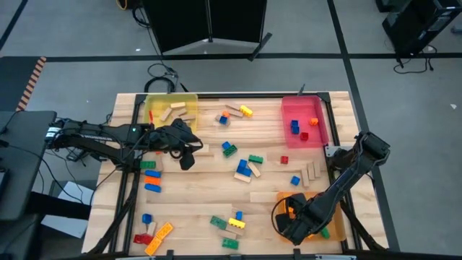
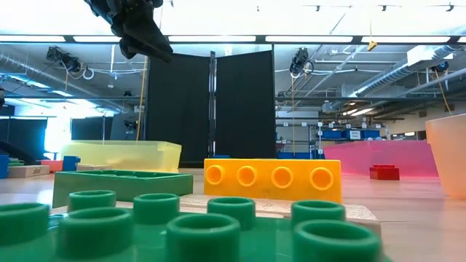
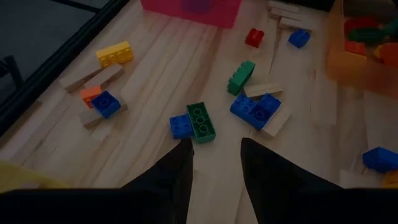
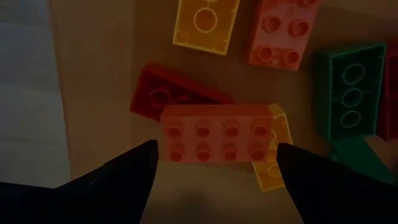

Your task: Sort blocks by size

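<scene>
Studded bricks and tan wooden blocks (image 1: 244, 168) lie scattered over the wooden table. My right gripper (image 1: 294, 222) points down into the orange tray (image 1: 283, 197) at the near right and is open wide. An orange eight-stud brick (image 4: 214, 140) lies between its fingertips, on a red brick (image 4: 163, 94) and a yellow one (image 4: 273, 168). My left gripper (image 3: 214, 163) hangs open above the table's left middle, well clear of a green brick (image 3: 201, 121) and a blue one (image 3: 180, 126). My right gripper has one fingertip (image 4: 148, 152) at each short end (image 4: 166, 140) of the orange brick, coming from above. I cannot tell whether they touch it. The brick lies flat, studs up, on the other bricks in the tray.
A yellow tray (image 1: 189, 97) with wooden blocks stands at the far left. A pink tray (image 1: 287, 123) with blue and red bricks stands at the far right. More bricks (image 1: 153, 232) lie near the front left corner, and several others (image 4: 348, 87) lie in the orange tray.
</scene>
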`<state>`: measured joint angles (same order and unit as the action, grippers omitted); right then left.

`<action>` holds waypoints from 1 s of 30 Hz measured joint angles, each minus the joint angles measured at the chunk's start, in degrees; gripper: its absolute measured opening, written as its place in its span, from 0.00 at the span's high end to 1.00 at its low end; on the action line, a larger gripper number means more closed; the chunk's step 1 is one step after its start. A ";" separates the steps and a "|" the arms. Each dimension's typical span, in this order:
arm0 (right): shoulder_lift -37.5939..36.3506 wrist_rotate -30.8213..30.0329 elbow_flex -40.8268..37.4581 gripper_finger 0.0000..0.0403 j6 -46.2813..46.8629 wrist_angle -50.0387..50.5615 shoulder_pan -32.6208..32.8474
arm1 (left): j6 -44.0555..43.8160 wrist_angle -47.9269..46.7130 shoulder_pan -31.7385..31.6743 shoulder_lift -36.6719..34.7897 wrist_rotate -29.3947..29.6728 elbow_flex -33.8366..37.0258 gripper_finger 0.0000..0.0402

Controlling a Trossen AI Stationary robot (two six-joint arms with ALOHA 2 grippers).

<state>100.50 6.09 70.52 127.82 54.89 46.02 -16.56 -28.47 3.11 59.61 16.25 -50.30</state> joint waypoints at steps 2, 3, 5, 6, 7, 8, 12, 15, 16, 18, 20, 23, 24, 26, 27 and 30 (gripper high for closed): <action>-0.35 0.59 0.00 0.16 -0.02 0.12 0.00 | 0.00 -0.20 0.00 0.00 0.02 0.00 0.65; -0.85 0.60 0.00 0.16 -0.01 0.24 0.00 | 0.01 -0.23 0.00 0.00 0.01 0.00 0.65; -2.32 0.41 0.00 0.16 -0.01 0.88 -0.02 | 0.00 -0.21 0.00 0.00 0.02 0.00 0.65; -3.27 0.13 0.00 0.16 0.01 1.49 -0.08 | 0.00 -0.19 0.00 0.00 0.02 0.00 0.65; -4.23 -0.24 0.00 0.17 0.01 2.25 -0.18 | 0.00 -0.19 0.00 0.00 0.02 0.00 0.65; -5.33 -0.43 0.00 0.17 0.01 3.23 -0.36 | 0.00 -0.19 0.00 0.00 0.02 0.00 0.65; -10.30 -3.14 0.00 0.17 0.15 10.95 -1.36 | 0.00 -0.16 0.00 0.00 0.02 0.00 0.65; -14.08 -4.00 0.00 0.19 0.15 19.01 -2.75 | -0.11 -0.15 0.00 0.00 0.02 0.00 0.65; -15.40 -4.01 0.00 0.20 0.12 21.58 -3.39 | -0.13 -0.11 0.00 0.00 0.02 0.00 0.65; -18.04 -4.13 -0.17 0.21 -0.07 25.86 -4.74 | -0.15 0.31 0.00 0.00 0.02 0.00 0.65; -21.05 -4.78 -1.79 0.22 -0.30 27.31 -6.19 | -0.17 0.42 0.00 0.00 0.40 0.00 0.65; -25.68 -6.17 -6.45 0.23 -1.42 26.31 -8.28 | -0.20 0.46 -0.02 0.00 1.69 0.00 0.65; -27.06 -6.28 -8.28 0.24 -2.18 25.37 -8.99 | -0.19 0.58 -0.02 0.00 2.04 0.00 0.65; -29.54 -6.26 -12.28 0.24 -3.32 23.02 -10.36 | -0.20 0.81 -0.07 0.00 2.50 0.00 0.65; -30.64 -6.24 -14.34 0.24 -3.77 21.59 -11.06 | -0.20 0.81 -0.07 0.00 2.84 0.00 0.65; -33.24 -6.23 -19.89 0.24 -6.21 16.21 -13.08 | -0.20 0.79 -0.07 0.00 3.99 0.00 0.65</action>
<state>67.26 -0.13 50.63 121.61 71.10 32.94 -16.75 -27.68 3.05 59.61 20.24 -50.30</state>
